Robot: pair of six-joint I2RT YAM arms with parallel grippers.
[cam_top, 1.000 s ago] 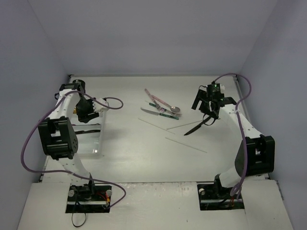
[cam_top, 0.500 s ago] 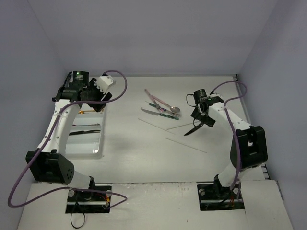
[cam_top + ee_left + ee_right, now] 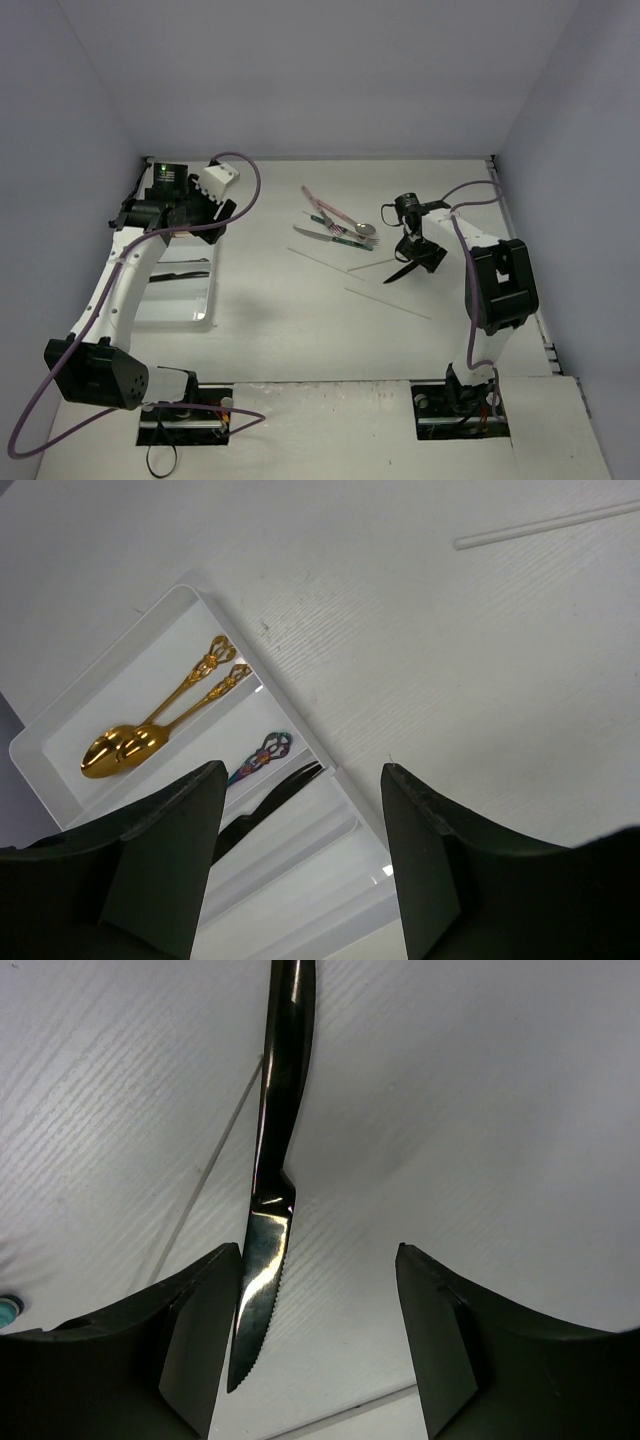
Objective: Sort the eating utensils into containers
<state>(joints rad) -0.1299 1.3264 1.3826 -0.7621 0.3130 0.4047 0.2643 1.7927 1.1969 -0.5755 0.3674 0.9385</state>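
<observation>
The white tray (image 3: 196, 312) lies at the left, with a black knife (image 3: 180, 275) in it. My left gripper (image 3: 205, 205) hangs open and empty above its far end. In the left wrist view the tray (image 3: 45, 725) holds two gold spoons (image 3: 160, 725), an iridescent handle (image 3: 262, 752) and the black knife (image 3: 270, 800); the gripper (image 3: 300, 810) holds nothing. My right gripper (image 3: 420, 250) is low over a second black knife (image 3: 400, 270) on the table. Its jaws (image 3: 320, 1270) stand open astride the blade (image 3: 270, 1230), which lies close to the left finger (image 3: 200, 1330).
A cluster of pink- and green-handled cutlery (image 3: 340, 225) lies mid-table at the back. Thin pale sticks (image 3: 388, 302) lie near the knife, one (image 3: 200, 1180) crossing beside its blade. Another stick (image 3: 545, 525) lies on the table beyond the tray. Walls enclose the table on three sides.
My left arm lifted from the tray and swung toward its far end, jaws opening slightly. My right gripper turned and dropped over the black knife, its jaws narrowing.
</observation>
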